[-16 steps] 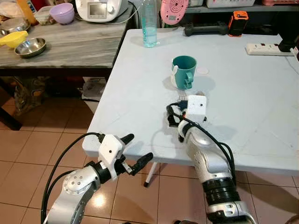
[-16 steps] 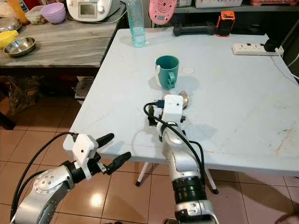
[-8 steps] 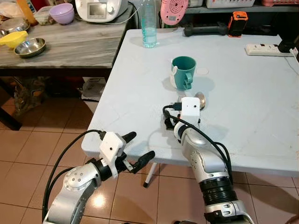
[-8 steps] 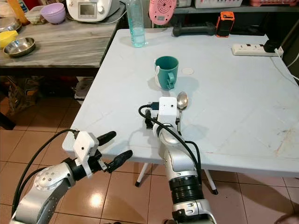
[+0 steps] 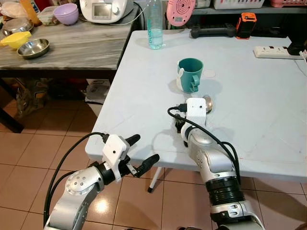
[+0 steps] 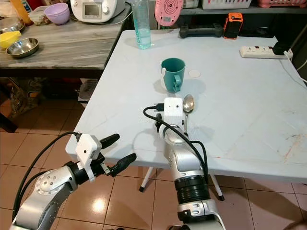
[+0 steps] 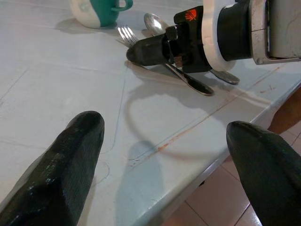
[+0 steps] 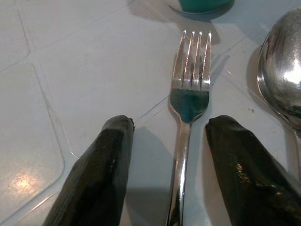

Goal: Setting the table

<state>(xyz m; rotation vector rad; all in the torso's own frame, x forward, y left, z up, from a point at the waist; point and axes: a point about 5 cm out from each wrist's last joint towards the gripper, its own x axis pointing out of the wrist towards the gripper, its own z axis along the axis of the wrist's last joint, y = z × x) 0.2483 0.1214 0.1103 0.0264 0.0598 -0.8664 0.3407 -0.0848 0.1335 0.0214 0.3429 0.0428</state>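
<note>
The fork point(image 8: 188, 101) lies flat on the tabletop point(image 5: 268, 91) beside the spoon point(image 6: 188, 103), near the front edge below the teal mug point(image 5: 190, 73), loose between the right gripper's point(image 8: 171, 155) parted fingers, so I judge reaching done, grasping next; left gripper point(image 5: 140, 155) spread, idle off the front edge.

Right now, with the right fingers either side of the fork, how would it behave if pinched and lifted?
The fork looks like thin polished metal, so probably stiff, light, and slippery. Lying flat on the table, it is likely hard to get under, and may slide toward the spoon.
</note>
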